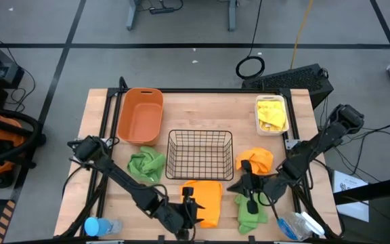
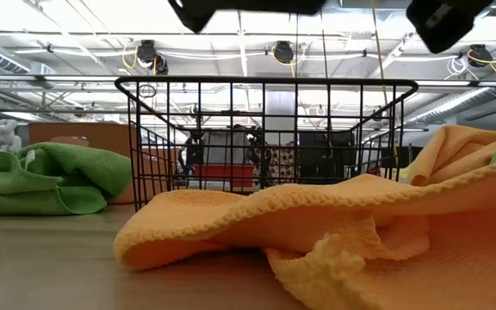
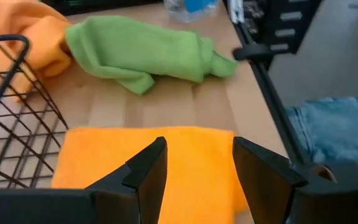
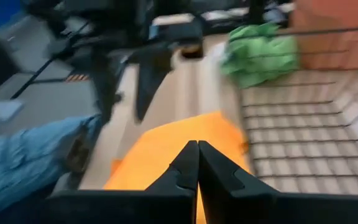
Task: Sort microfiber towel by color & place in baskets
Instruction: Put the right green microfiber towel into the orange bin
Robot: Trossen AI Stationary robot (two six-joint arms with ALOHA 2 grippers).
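An orange towel (image 1: 205, 200) lies flat near the table's near edge, in front of the black wire-mesh basket (image 1: 200, 154). My left gripper (image 1: 188, 203) is open, its fingers standing over this towel (image 3: 166, 162). My right gripper (image 1: 237, 187) is shut and hovers between that towel (image 4: 166, 149) and a green towel (image 1: 249, 213) (image 3: 142, 50). Another green towel (image 1: 146, 165) lies left of the basket, and a second orange towel (image 1: 256, 160) lies to its right. The orange tub (image 1: 141, 115) stands far left. The white bin (image 1: 272, 115) holds a yellow towel.
A blue-capped bottle (image 1: 100, 226) lies at the near left corner, and plastic items (image 1: 300, 226) lie at the near right corner. Someone's jeans-clad leg (image 3: 328, 124) shows beside the table. In the low view the orange towel (image 2: 317, 224) fills the foreground before the basket (image 2: 265, 129).
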